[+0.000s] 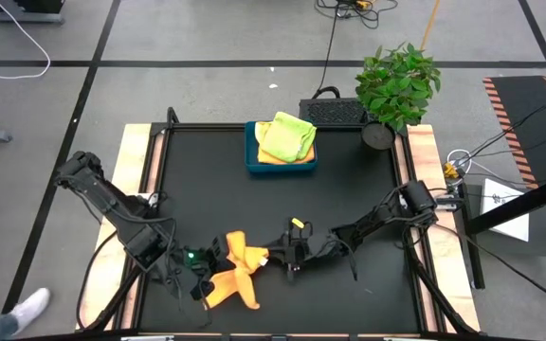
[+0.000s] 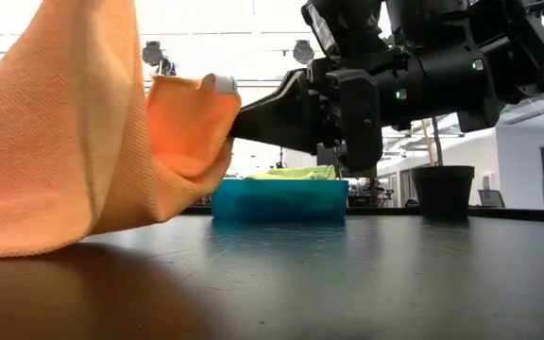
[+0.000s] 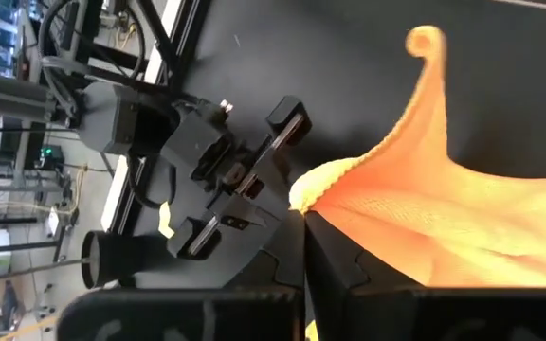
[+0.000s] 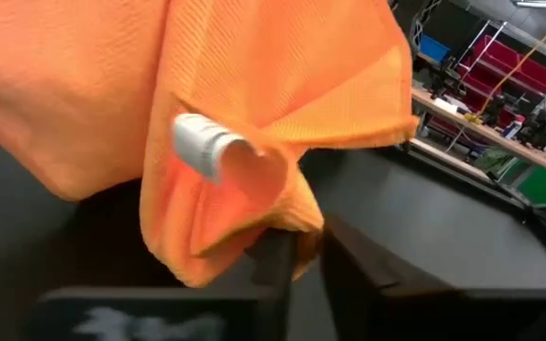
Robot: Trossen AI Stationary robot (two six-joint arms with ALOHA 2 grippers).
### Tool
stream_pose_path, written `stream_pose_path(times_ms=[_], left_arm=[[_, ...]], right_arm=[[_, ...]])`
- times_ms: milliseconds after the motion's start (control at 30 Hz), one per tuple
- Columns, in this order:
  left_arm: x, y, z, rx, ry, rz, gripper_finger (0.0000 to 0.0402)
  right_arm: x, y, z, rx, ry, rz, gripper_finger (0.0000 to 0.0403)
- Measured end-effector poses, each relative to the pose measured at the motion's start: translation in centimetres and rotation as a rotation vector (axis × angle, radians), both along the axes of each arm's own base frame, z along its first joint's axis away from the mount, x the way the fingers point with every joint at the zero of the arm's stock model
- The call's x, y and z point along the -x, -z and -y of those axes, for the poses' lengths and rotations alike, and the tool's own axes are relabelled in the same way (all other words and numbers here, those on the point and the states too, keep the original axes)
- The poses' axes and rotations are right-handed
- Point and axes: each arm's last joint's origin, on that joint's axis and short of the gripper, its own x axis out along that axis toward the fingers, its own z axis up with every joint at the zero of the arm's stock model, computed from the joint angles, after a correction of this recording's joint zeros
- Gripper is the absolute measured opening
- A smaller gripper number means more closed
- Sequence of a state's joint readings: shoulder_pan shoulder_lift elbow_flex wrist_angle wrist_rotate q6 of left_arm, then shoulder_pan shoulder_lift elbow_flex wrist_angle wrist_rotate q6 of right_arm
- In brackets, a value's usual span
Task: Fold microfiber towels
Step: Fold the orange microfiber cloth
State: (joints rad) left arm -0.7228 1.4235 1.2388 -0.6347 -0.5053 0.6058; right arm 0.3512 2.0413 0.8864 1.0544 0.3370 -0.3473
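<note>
- The orange towel point(image 1: 235, 275) is lying bunched on the black table point(image 1: 349, 180), well apart from the blue tray point(image 1: 281, 163), on the near side.
- The left gripper point(image 3: 303, 213) is pinching one edge tight.
- The right gripper point(image 4: 303, 248) is closing on a corner beside the white tag point(image 4: 200, 144).
- It is looking soft, light and floppy, so corners are the best spots for holding.
- A lime green towel point(image 1: 288, 135) is sitting in the tray.

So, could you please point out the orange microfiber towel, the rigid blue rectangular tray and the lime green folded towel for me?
Orange microfiber towel point(image 1: 234, 277): high view, middle of the bunched cloth.
Rigid blue rectangular tray point(image 2: 280, 200): low view, near side wall.
Lime green folded towel point(image 1: 287, 135): high view, top layer.
</note>
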Motion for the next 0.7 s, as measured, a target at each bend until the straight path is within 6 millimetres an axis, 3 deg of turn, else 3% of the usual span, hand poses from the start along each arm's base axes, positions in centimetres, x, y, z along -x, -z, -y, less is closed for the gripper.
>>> stream_pose_path(times_ms=[100,700], left_arm=[[0.4,0.1,0.4,0.013,0.001,-0.011,0.0006],[3.0,1.6,0.4,0.263,-0.271,-0.282,0.0026]], right_arm=[[0.1,-0.7,-0.3,0.017,-0.009,0.017,0.0008],[4.0,-9.7,-2.2,0.102,0.161,0.063,0.0001]])
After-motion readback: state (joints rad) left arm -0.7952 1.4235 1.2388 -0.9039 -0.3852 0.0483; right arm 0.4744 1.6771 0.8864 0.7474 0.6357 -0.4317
